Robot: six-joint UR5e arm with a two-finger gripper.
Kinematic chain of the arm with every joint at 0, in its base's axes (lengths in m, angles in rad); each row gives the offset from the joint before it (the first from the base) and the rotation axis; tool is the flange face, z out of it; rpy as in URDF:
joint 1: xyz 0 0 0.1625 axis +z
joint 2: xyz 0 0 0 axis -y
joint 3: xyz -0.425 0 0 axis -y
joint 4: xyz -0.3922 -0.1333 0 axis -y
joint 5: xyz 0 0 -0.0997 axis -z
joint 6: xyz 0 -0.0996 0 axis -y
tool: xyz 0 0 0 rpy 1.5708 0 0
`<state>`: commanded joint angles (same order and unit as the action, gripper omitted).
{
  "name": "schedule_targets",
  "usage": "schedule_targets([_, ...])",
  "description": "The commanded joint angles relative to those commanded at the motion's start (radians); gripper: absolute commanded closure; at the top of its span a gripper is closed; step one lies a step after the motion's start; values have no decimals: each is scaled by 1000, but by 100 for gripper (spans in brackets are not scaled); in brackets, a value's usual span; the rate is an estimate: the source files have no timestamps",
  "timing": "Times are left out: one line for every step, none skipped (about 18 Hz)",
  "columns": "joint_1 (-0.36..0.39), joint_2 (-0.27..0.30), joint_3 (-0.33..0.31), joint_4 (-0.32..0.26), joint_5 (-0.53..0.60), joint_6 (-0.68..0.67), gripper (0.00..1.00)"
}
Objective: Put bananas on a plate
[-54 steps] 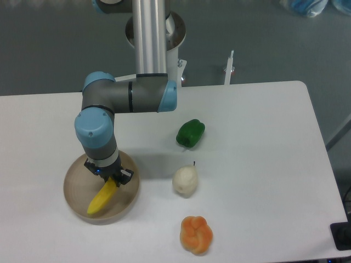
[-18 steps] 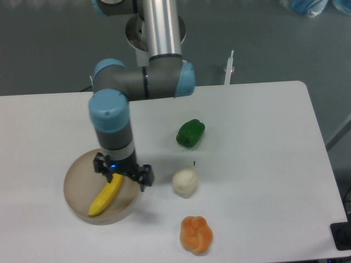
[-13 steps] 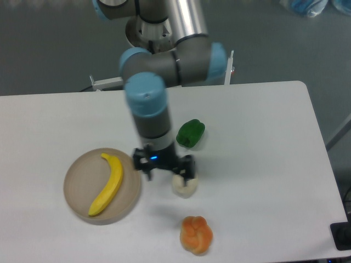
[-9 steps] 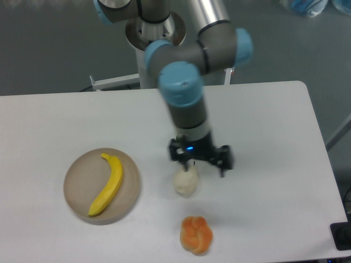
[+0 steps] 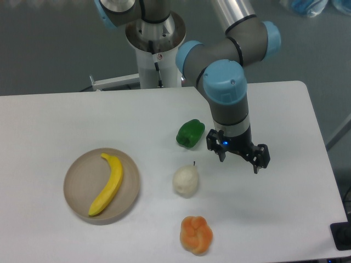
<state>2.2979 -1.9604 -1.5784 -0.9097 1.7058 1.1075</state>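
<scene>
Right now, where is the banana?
The banana lies on the tan plate at the camera view's lower left, left of the pale pear, away from the open end effector.

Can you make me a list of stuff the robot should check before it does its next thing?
1. Yellow curved banana lies inside the round tan plate: ok.
2. Banana fully within the plate's rim, not hanging over: ok.
3. Gripper is empty, jaws spread apart: ok.
4. Gripper is away from the plate, to the right of the green pepper: ok.
5. Pale pear-shaped fruit and lumpy orange fruit sit on the white table, apart from the plate: ok.
6. Gripper is high enough to pass over the fruits: ok.
</scene>
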Motion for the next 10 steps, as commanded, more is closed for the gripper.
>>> schedule_targets([0,3,-3,0,2,0,0])
schedule_targets([0,3,-3,0,-2,0,0])
schedule_targets([-3,5,-8,0,0,0,0])
schedule_targets([-3,6,-11,2,0,0,0])
schedule_targets([-5,6,-12,2,0,0,0])
schedule_targets([-5,6,-15,2,0,0,0])
schedule_targets([-3,6,-14,3,0,0,0])
schedule_targets([-3,8,-12,3,0,0,0])
schedule_targets([-2,8,-8,2,0,0,0])
schedule_targets([-2,8,-8,2,0,0,0])
